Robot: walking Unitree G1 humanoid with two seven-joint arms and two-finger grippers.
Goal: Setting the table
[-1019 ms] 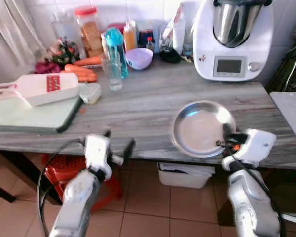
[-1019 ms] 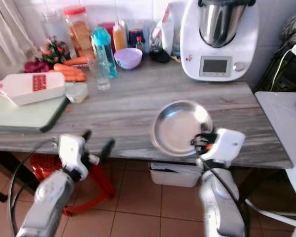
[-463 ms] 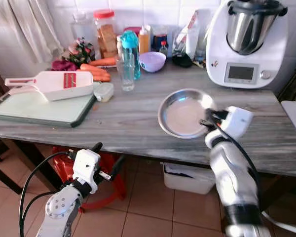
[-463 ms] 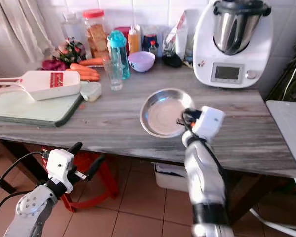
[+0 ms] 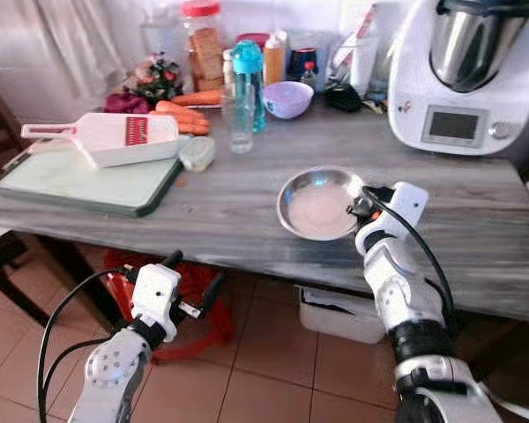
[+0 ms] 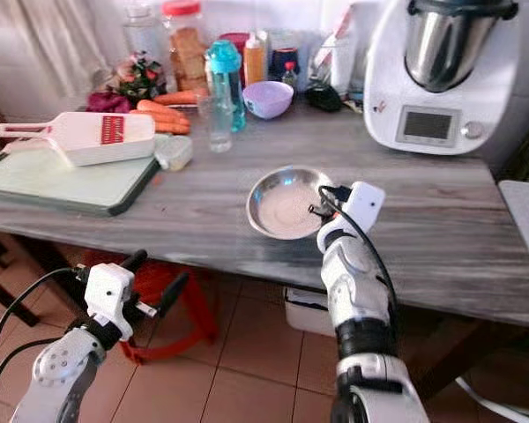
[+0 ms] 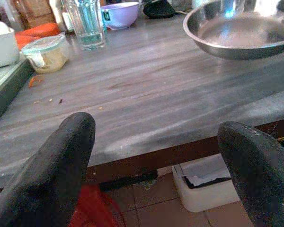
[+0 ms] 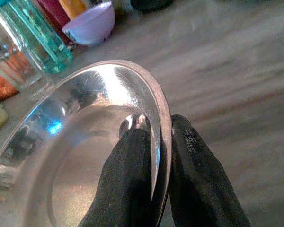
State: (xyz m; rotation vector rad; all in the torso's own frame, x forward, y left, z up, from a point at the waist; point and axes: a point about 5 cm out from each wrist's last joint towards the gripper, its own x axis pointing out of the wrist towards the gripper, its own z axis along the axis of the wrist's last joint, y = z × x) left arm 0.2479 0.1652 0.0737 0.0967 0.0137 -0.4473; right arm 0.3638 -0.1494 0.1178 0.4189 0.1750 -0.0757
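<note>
A round steel plate (image 5: 316, 204) hangs just above the grey wooden table (image 5: 238, 220), near its front edge. My right gripper (image 5: 360, 205) is shut on the plate's right rim (image 8: 163, 142), one finger inside and one outside. In the left wrist view the plate (image 7: 241, 33) floats clear of the tabletop. My left gripper (image 5: 194, 280) is open just in front of the table's front edge, with nothing between its fingers.
A green cutting board (image 5: 79, 181) with a white slicer (image 5: 115, 139) lies at the left. A glass (image 5: 241, 119), a teal bottle (image 5: 248, 84), a lilac bowl (image 5: 288, 99), carrots (image 5: 181, 115) and jars stand at the back. A white kitchen machine (image 5: 463, 79) stands back right. A red stool (image 5: 150, 282) is under the table.
The camera has shifted, and my right gripper has carried the plate lower over the table and a little farther in. The left arm stays low.
</note>
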